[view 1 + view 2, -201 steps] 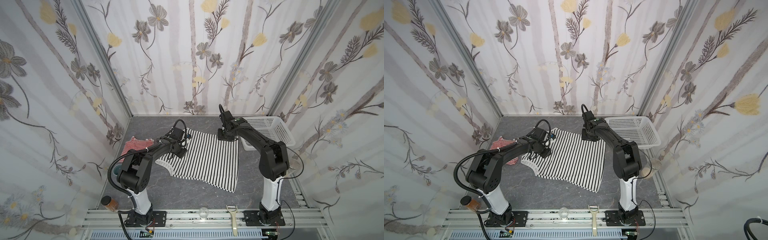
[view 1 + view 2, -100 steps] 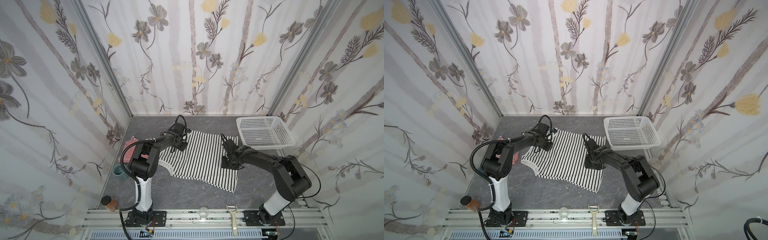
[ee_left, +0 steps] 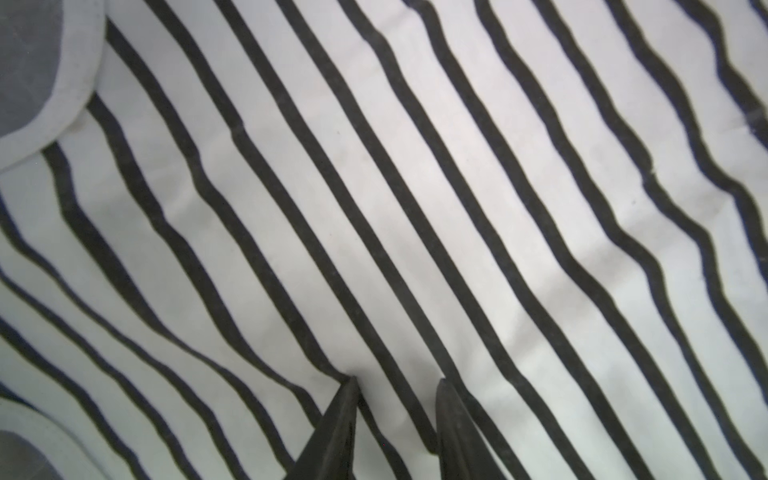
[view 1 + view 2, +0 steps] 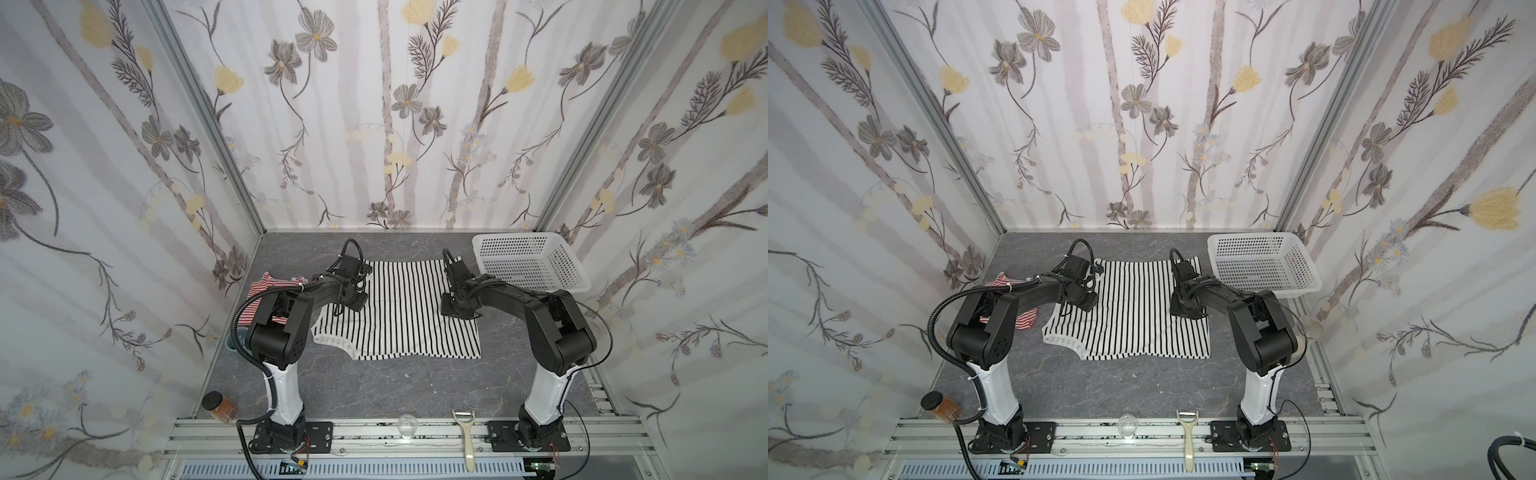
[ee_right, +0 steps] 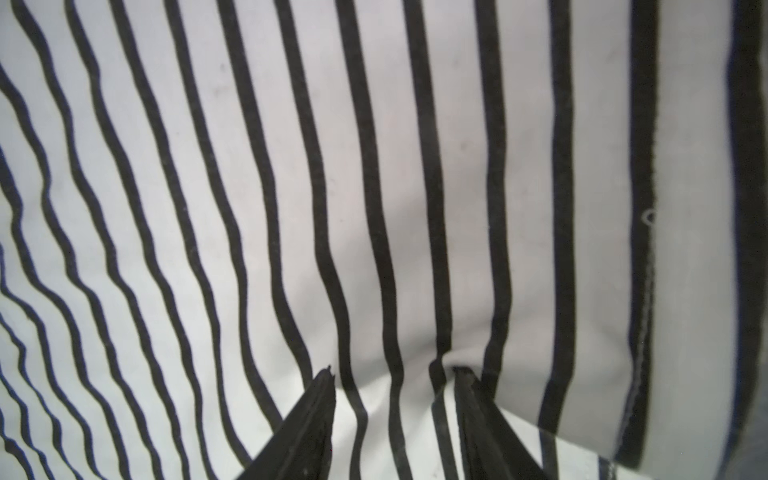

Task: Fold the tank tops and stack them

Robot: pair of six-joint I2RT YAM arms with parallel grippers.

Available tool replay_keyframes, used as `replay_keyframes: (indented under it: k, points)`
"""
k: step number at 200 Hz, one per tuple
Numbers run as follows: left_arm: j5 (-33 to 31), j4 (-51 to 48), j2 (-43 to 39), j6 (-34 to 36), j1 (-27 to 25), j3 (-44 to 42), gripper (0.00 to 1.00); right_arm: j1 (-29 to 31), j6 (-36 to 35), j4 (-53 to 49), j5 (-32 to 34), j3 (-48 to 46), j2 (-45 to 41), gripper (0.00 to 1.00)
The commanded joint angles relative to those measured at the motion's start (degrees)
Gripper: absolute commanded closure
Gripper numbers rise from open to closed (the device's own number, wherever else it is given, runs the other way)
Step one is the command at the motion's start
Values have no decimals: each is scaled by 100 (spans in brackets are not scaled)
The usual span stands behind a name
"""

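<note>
Knitwear first: lying spread flat at mid-table, the black-striped tank top [image 4: 407, 316], soft and white, thin dark lines running front to back, pale binding curving round the cut-outs at its left edge. Rippling slightly in both wrist views, stripes wavering over low wrinkles. Crumpling just beside it on the left, partly hidden under the left arm [image 4: 1017, 299], the red-striped tank top [image 4: 1027, 324], narrow red and white bands.

Pressing down on the black-striped cloth near its left edge with the left gripper [image 3: 397, 380]: slim black fingertips standing apart, cloth lying flat between them, a small pucker forming at one tip. Pressing down near the right edge with the right gripper [image 5: 392, 370]: tips set wider, a soft hump of cloth rising between them; not possible to tell whether squeezing it or only pushing on it.

Sitting at the far right corner, the white plastic basket [image 4: 540, 266], rectangular, walls and floor pierced with small holes, showing only its own floor. Standing at the front left, a small jar [image 4: 219, 407] with black lid and brown contents. Resting on the aluminium rail [image 4: 365, 428], a small clear glass [image 4: 406, 427] and a pale-handled peeler [image 4: 467, 440].

Stretching under everything, a grey marbled table [image 4: 395, 386]; closing in on three sides, walls [image 4: 374, 124] papered with grey and yellow flowers.
</note>
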Motion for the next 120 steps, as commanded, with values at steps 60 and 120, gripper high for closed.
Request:
replay_keyframes:
  k: [60,120]
  points:
    - [-499,-237,-57,111,110,148,66,202,-140,-266,-220,-172,-875,50]
    - [-465,-256,627,250,132,1237,65,269,372,-122,-171,-1749,-2787,48]
